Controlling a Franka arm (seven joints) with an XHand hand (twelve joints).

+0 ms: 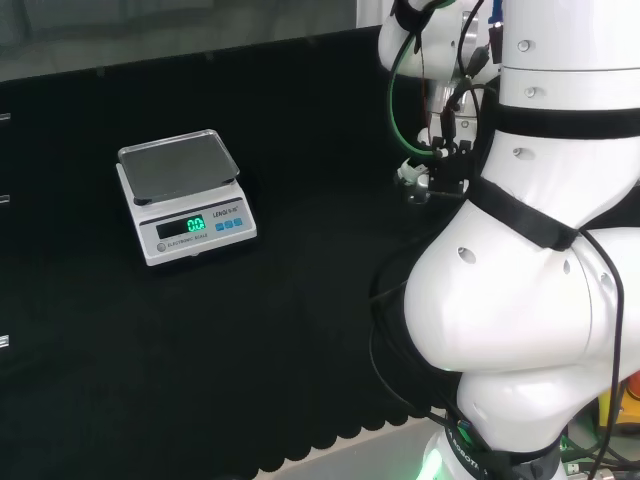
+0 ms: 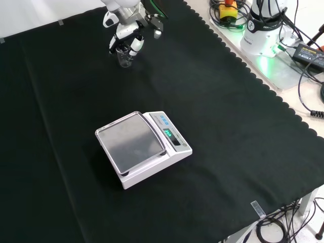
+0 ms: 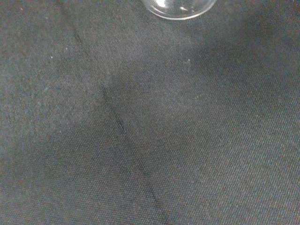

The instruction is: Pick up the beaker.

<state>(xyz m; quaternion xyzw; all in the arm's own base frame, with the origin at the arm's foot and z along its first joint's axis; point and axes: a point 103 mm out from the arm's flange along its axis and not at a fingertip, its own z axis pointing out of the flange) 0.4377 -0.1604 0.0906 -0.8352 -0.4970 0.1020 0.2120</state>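
1. Nearest us in the front view, a scale (image 2: 143, 148) sits mid-table (image 2: 243, 131).
2. Far back, the beaker (image 2: 124, 57) stands upright directly under the hand (image 2: 126, 34).
3. We see fingers (image 2: 135, 46) curled down around its rim, apparently closing, not lifted.

Only thing in my way is the scale (image 2: 144, 148) sitting mid-cloth (image 2: 243, 116), well apart from my hand (image 2: 126, 35); bare cloth everywhere around it.
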